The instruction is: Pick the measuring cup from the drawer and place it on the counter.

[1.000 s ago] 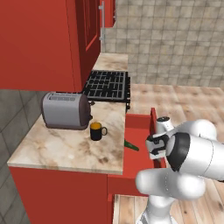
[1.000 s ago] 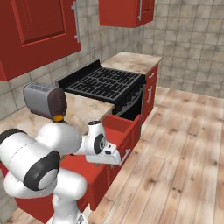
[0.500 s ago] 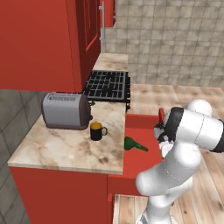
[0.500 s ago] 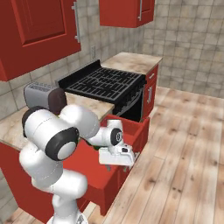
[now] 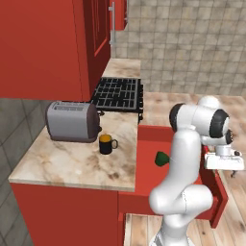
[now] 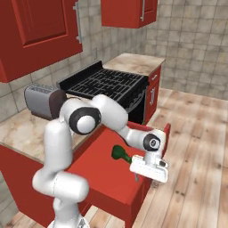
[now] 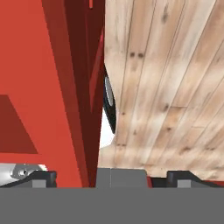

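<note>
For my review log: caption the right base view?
Hand at the open drawer front; measuring cup lies inside.

The table (image 5: 72, 161) is a beige-brown marbled stone slab, smooth with a dull sheen. On it at 10 o'clock stands a toaster (image 5: 72, 121) of brushed grey metal, and beside it a black mug (image 5: 107, 143), glossy, with an orange inside. The drawer (image 6: 100, 167) is flat red, matt and even, like painted board; the cabinet doors (image 6: 38, 26) above share that finish and carry slim metal handles. The measuring cup (image 6: 119, 153) looks like smooth dark green plastic. The stove grate (image 6: 104, 82) is matt black metal. The floor (image 7: 166, 83) is pale wood planking with visible grain and knots. The wall tiles (image 5: 192, 43) are rough grey-beige stone. The arm (image 5: 185, 158) is glossy white.
</note>
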You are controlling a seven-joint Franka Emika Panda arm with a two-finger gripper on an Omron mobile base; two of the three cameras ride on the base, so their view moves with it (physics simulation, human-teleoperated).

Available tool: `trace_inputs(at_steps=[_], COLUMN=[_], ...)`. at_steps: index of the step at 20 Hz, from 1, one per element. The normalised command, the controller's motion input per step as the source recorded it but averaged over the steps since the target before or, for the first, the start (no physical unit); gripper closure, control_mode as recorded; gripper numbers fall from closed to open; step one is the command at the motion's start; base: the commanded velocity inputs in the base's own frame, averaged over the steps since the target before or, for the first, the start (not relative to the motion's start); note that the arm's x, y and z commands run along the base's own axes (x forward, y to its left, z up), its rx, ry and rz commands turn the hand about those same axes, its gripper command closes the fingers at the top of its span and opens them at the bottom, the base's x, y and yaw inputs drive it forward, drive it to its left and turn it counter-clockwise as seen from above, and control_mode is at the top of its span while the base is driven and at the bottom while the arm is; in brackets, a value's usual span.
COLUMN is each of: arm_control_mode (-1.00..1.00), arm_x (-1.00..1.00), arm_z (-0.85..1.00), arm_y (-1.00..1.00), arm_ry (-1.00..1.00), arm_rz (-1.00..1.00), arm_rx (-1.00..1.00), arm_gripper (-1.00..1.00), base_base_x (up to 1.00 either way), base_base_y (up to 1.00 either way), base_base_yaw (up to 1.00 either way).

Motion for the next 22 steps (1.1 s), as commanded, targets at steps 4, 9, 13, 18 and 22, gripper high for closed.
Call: trace_inputs(at_steps=[4,9,13,18,22], arm_control_mode=[-1.00,-1.00,-1.00,-1.00,-1.00], arm_x=[-0.36,-0.04,0.00,0.00,0.00], arm_z=[0.73,1.00,0.99,0.46,0.05], arm_y=[-0.66,-0.08,0.75,1.00,1.00], arm_ry=[-0.32,-0.22,-0.09,-0.09,-0.22], arm_rz=[0.00,0.03,0.24,0.40,0.37], arm_rx=[0.11,0.06,-0.05,-0.35,-0.41], arm_gripper=[-1.00,-1.00,-1.00,-1.00,-1.00], base_base_x=[0.00,0.00,0.00,0.00,0.00], base_base_y=[0.00,0.00,0.00,0.00,0.00], base_base_yaw=[0.00,0.00,0.00,0.00,0.00])
